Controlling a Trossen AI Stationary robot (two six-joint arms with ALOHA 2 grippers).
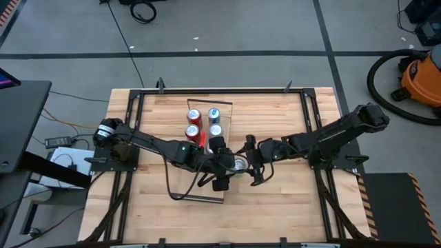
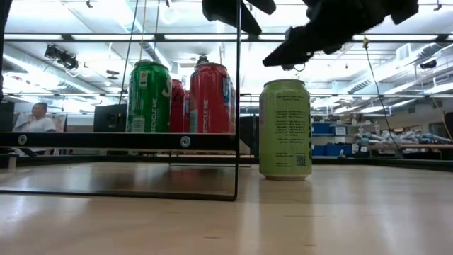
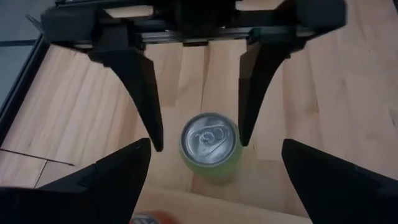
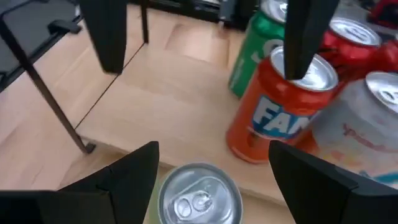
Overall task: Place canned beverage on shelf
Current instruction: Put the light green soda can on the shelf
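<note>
A light-green can [image 2: 285, 129] stands upright on its base on the tabletop, just right of the shelf [image 2: 106, 140]. It also shows in the high view [image 1: 239, 164]. My left gripper [image 3: 216, 143] is open, level with the air above the can on its shelf side. My right gripper [image 4: 213, 146] is open on the can's other side, its fingers [image 3: 152, 118] standing either side of the can's top [image 3: 209, 138] without touching. The low view shows both grippers higher than the can's top.
Several cans stand on the shelf plank [image 4: 161, 106]: a green one [image 2: 148, 99], a red one [image 2: 210, 99], an orange one [image 4: 273, 118] and a pale one [image 4: 354, 137]. A thin black frame post [image 2: 237, 106] rises between shelf and can. Bare tabletop [image 1: 289, 200] lies to the near right.
</note>
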